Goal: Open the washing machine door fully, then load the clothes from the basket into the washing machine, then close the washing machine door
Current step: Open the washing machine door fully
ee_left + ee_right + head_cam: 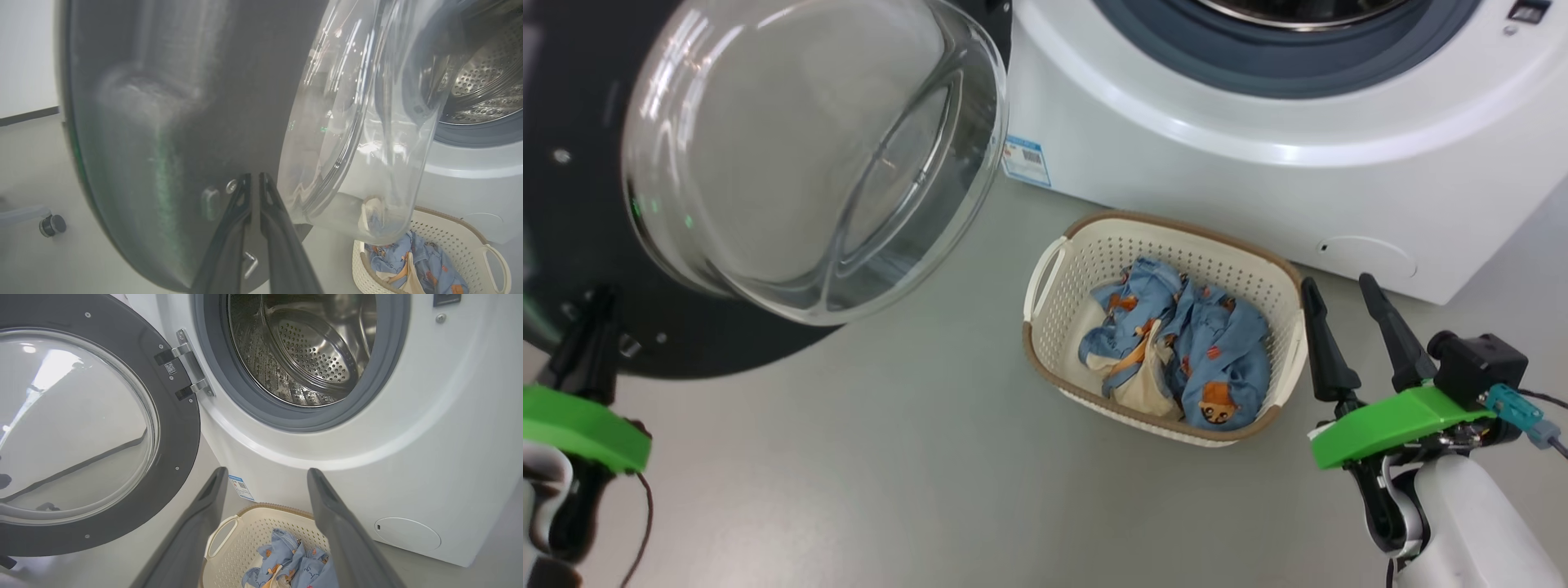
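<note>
The large round glossy black washing machine door (792, 163), with its clear domed glass bowl window (351, 122), stands swung open to the left of the big white boxy front-loading washing machine (1258, 180). It hangs from a metal hinge (190, 367) beside the grey-blue rubber gasket (229, 396) and the bare perforated steel drum (310, 355). The left gripper (254, 176) has its two dark fingers pressed together with nothing between them, tips at the door's black inner face near a small screw; whether they touch it I cannot tell. On the grey floor (890, 457) in front of the machine sits the small cream perforated plastic basket (1111, 253) with a brown woven-look rim. In it lie the crumpled light-blue bear-print clothes (1192, 343). The right gripper (1338, 282) hovers just beside the basket's right end, fingers spread wide and empty. A small blue label sticker (1025, 161) marks the machine's lower left corner.
</note>
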